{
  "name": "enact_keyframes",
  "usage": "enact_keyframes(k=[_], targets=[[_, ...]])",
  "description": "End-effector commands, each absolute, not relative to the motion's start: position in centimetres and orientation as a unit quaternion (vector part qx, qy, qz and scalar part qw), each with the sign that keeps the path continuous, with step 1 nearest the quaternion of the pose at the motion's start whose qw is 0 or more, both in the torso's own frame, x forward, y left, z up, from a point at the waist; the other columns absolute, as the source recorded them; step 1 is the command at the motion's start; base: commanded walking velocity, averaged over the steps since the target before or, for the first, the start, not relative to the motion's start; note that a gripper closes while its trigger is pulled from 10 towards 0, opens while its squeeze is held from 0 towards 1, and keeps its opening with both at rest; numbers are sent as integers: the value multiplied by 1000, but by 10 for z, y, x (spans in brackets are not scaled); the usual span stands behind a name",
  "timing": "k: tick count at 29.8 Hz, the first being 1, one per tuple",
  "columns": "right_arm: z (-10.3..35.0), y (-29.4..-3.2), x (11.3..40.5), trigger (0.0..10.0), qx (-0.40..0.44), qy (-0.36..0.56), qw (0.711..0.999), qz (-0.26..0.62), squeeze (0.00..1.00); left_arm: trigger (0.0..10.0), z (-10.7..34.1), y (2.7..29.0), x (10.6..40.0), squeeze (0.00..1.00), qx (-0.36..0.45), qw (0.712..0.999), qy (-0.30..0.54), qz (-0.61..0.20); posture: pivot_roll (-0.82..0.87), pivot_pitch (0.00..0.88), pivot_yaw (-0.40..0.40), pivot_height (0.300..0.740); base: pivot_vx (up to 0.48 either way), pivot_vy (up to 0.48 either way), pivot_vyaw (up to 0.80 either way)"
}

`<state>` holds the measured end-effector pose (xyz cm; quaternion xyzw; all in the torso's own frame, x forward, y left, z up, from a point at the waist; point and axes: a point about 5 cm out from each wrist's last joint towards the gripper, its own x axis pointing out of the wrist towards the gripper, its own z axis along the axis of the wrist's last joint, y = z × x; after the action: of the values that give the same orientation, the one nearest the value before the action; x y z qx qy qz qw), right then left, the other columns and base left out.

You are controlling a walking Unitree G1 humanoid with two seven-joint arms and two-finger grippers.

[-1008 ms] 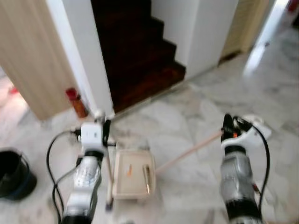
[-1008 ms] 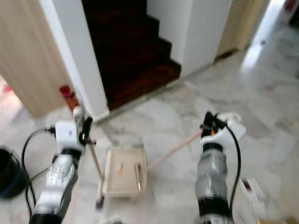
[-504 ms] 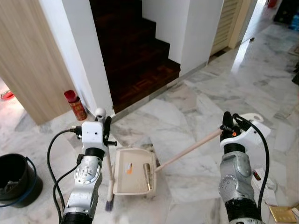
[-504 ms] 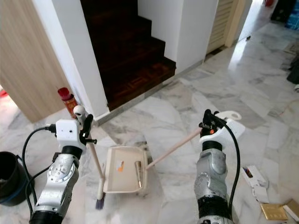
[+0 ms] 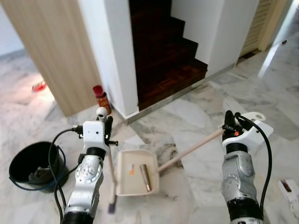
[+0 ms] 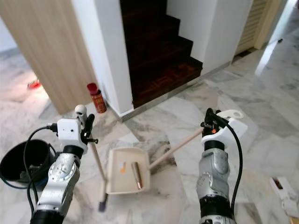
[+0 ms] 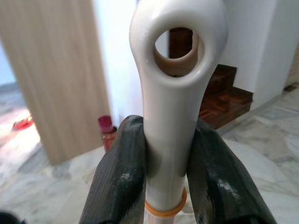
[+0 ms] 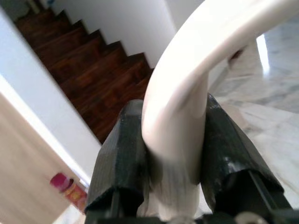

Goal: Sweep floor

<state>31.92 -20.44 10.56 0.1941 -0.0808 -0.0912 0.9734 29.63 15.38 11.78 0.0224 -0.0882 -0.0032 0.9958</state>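
Slim cream-handled broom (image 5: 111, 179) stands upright on the marble floor (image 5: 196, 116), clamped by the raised left claw (image 7: 167, 154); right claw (image 8: 174, 140) grips the long-handled beige plastic dustpan (image 5: 136, 173), resting between both arms.

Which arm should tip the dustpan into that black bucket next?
Right, probably: the right gripper holds the dustpan by its long handle. The left gripper holds the broom, though the bucket sits left.

Home hallway, marble floor (image 5: 196, 116), dark wooden stairs (image 5: 163, 56), white walls (image 5: 117, 46), wood-panelled partition (image 5: 51, 46)
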Motion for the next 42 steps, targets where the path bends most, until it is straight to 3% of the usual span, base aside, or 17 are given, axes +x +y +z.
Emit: enact_keyframes(k=[1, 8, 42], targets=[[118, -198, 323, 10000, 216, -109, 967, -80, 0, 10000, 130, 151, 298, 0, 20, 993, -117, -10, 4, 0, 21, 740, 0, 289, 800], [118, -193, 325, 10000, 219, -109, 967, -70, 0, 10000, 130, 150, 298, 0, 19, 993, -118, -11, 7, 0, 20, 740, 0, 284, 741], [118, -198, 328, 10000, 219, -109, 966, -85, 0, 10000, 131, 146, 301, 0, 15, 992, -121, -24, 9, 0, 23, 740, 0, 275, 0]])
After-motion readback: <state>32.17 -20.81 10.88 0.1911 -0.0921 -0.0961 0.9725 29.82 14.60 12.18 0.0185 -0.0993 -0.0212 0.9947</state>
